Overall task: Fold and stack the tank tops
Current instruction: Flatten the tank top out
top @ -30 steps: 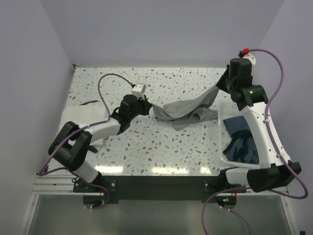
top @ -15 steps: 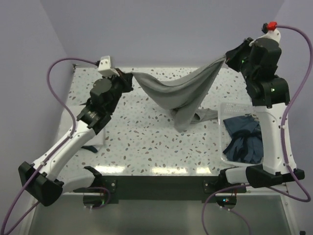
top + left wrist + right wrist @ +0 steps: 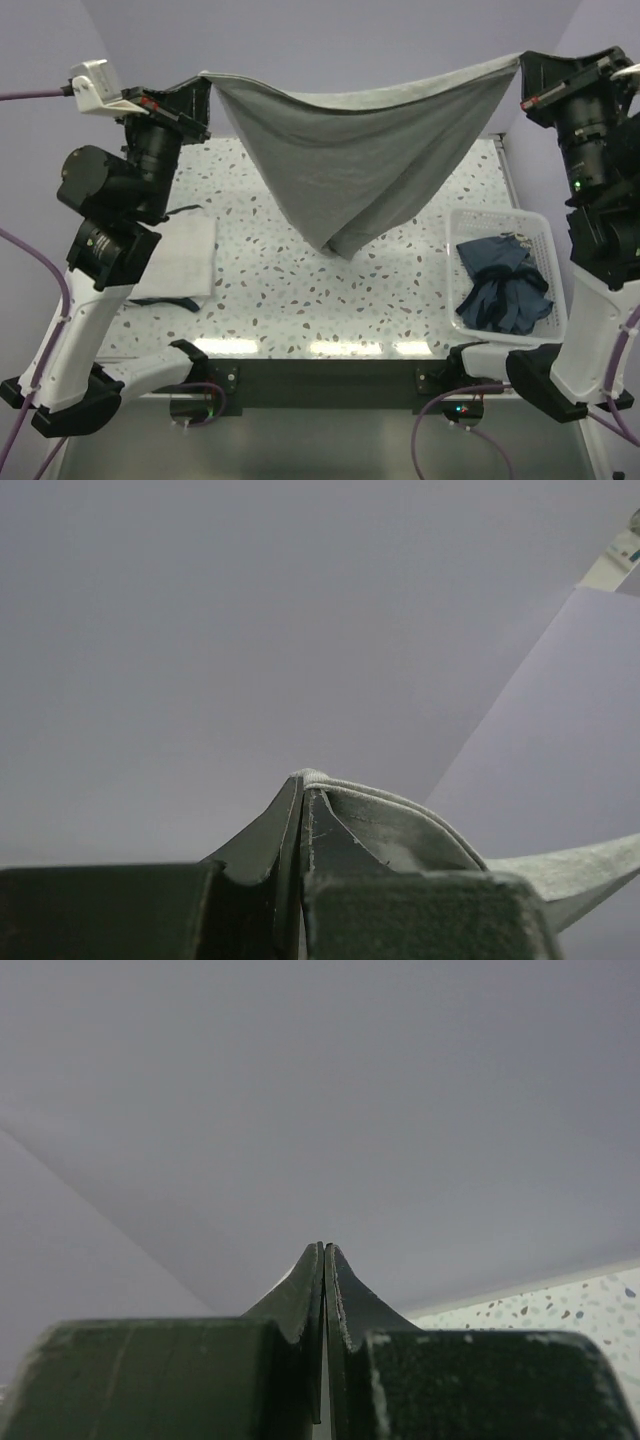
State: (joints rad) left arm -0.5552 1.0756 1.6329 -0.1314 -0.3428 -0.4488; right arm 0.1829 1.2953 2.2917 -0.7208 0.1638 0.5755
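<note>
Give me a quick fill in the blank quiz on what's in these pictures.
The raised tank top stretched between the left gripper and right gripper is ____.
The dark blue clothing lies in the white ____.
The folded white tank top lies on the table nearer the ____ arm.
Missing words: grey; basket; left.

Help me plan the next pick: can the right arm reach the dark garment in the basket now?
Probably not yet: its fingers are shut on the grey tank top, held high. The basket sits uncovered beside that arm's base, so the dark garment looks reachable once the arm lets go.
</note>
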